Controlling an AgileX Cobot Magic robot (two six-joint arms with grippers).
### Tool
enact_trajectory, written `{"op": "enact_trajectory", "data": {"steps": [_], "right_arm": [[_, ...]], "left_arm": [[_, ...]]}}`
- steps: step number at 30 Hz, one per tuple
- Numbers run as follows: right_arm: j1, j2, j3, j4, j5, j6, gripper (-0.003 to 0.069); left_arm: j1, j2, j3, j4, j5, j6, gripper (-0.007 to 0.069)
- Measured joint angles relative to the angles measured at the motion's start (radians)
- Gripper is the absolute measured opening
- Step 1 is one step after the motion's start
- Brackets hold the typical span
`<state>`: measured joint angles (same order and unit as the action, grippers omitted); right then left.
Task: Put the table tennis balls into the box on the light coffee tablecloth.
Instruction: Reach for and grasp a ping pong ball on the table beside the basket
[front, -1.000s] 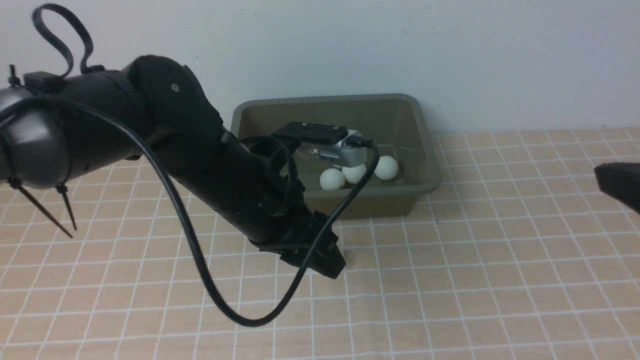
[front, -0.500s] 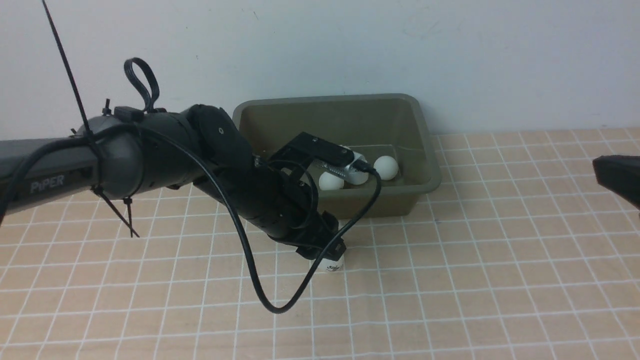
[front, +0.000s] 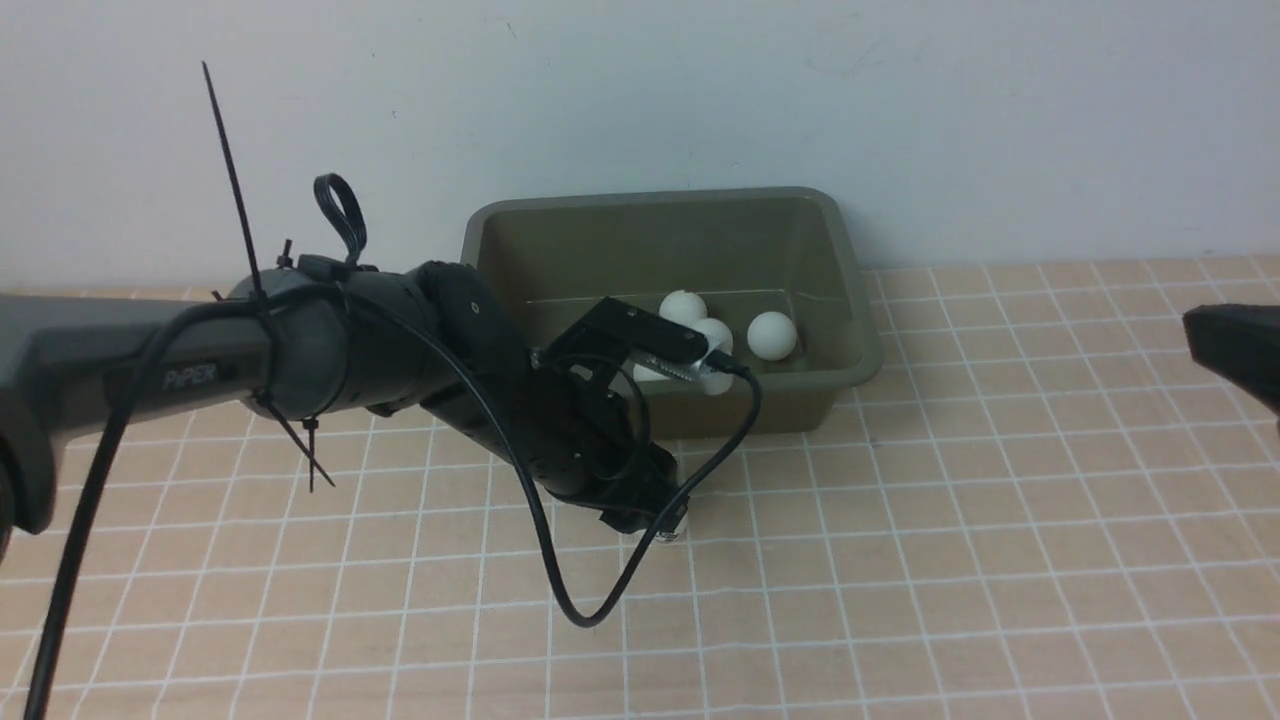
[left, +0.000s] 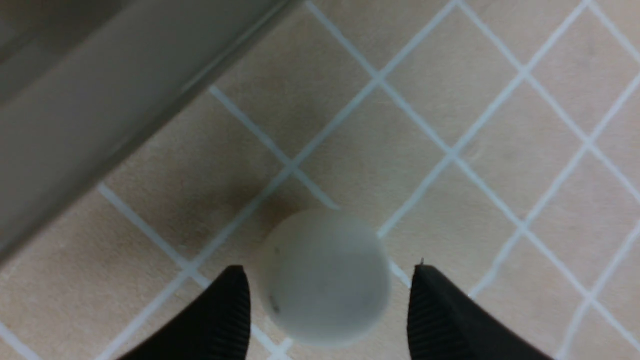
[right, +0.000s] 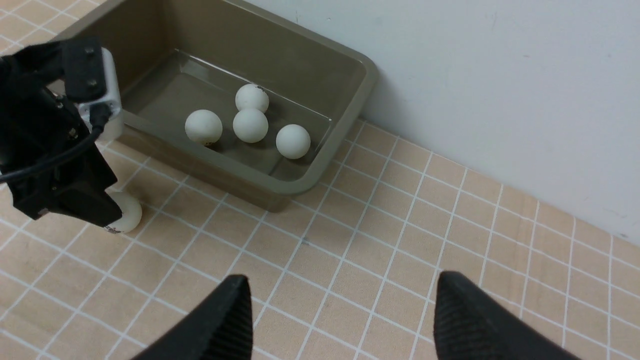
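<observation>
The olive-green box (front: 846, 262) stands on the light coffee tablecloth (front: 1000, 560) against the wall. Several white table tennis balls (right: 250, 125) lie inside it. One more ball (left: 325, 280) rests on the cloth just in front of the box, also seen in the right wrist view (right: 128, 214). My left gripper (left: 328, 269) is down at the cloth, open, with a finger on each side of that ball and a thin gap at both. In the front view the left gripper (front: 655, 520) hides nearly all of this ball. My right gripper (right: 342, 287) hangs open and empty over the cloth at the right (front: 1235, 350).
The white wall runs directly behind the box. The left arm's black cable (front: 590, 610) loops down to the cloth in front of the gripper. The box's near wall (left: 75, 125) is close beside the left gripper.
The left arm has swung lower and its gripper has come down around the ball on the cloth, with the jaws wider than a second ago. The right gripper has not moved.
</observation>
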<state>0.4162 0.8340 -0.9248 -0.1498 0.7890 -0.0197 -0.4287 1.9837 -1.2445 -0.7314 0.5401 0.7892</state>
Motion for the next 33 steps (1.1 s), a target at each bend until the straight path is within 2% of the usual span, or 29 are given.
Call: {"op": "enact_trajectory", "data": {"steps": [11, 21, 33], "right_arm": [[0.0, 0.0, 0.0, 0.0, -0.028, 0.0, 0.0449], [0.0, 0.0, 0.0, 0.0, -0.044, 0.0, 0.0449], [0.0, 0.0, 0.0, 0.0, -0.044, 0.0, 0.0449]], "left_arm": [[0.0, 0.011, 0.0, -0.037, -0.037, 0.043, 0.0354], [-0.042, 0.011, 0.0, -0.109, -0.065, 0.196, 0.0354], [-0.048, 0.011, 0.0, -0.109, -0.108, 0.207, 0.0354]]}}
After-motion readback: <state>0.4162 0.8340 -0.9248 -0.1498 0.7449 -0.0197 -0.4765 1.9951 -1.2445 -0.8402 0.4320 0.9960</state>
